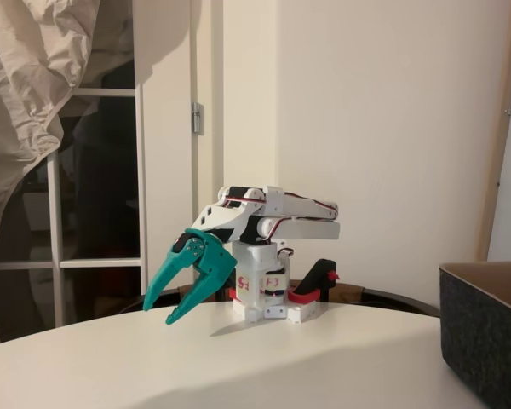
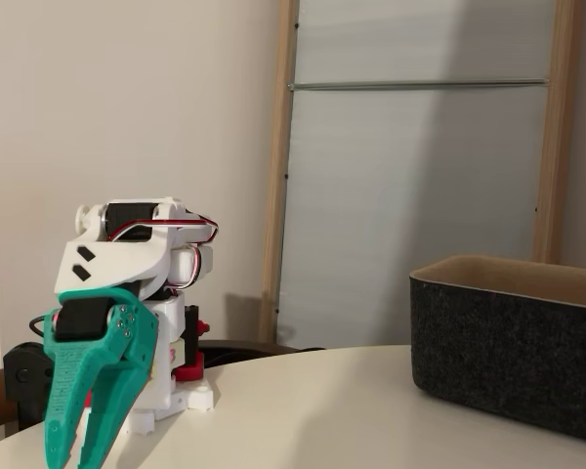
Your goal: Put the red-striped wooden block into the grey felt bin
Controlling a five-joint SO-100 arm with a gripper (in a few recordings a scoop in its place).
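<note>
The red-striped wooden block is out of view. My arm sits folded over its white base (image 1: 264, 294), with the teal gripper (image 1: 157, 315) pointing out sideways well above the white table (image 1: 238, 366). Its fingers stand a little apart, open, with nothing between them. From the other side the gripper (image 2: 68, 457) is near the bottom left corner, its tips cut by the frame edge. The grey felt bin (image 1: 485, 341) stands at the right edge of the table, well away from the gripper. It is a large dark box (image 2: 508, 362) with a lighter brownish inside.
A red-and-black clamp (image 1: 315, 285) holds the base to the table's far edge and also appears as a clamp (image 2: 188, 362) beside the base. A window with white bars (image 1: 94, 213) and a pale wall lie behind. A wooden frame (image 2: 273, 195) leans against the wall.
</note>
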